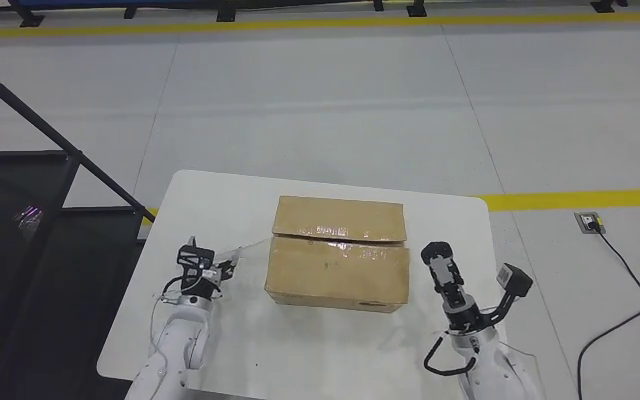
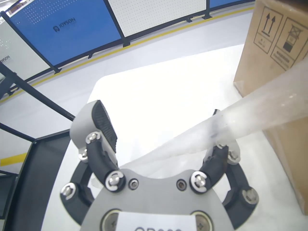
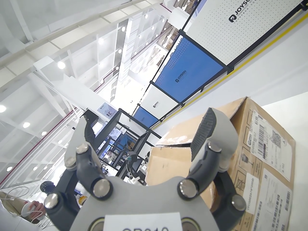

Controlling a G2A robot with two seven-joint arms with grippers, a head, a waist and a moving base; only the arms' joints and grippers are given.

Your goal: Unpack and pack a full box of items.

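A clear tape strip (image 2: pixel 252 114) stretches from the brown cardboard box (image 1: pixel 338 265) to the nearer left gripper (image 2: pixel 156 111), its jaws open and the strip stuck on one; the right gripper (image 3: pixel 147 115) is also spread.

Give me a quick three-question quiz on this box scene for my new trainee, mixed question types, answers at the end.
1. True or false: the right gripper is open and holds nothing.
2. The clear tape strip runs from the cardboard box to: A the left gripper; B the floor; C a fence panel.
3. Fill in: the box stands on the white ___.
Key: 1 true; 2 A; 3 table.
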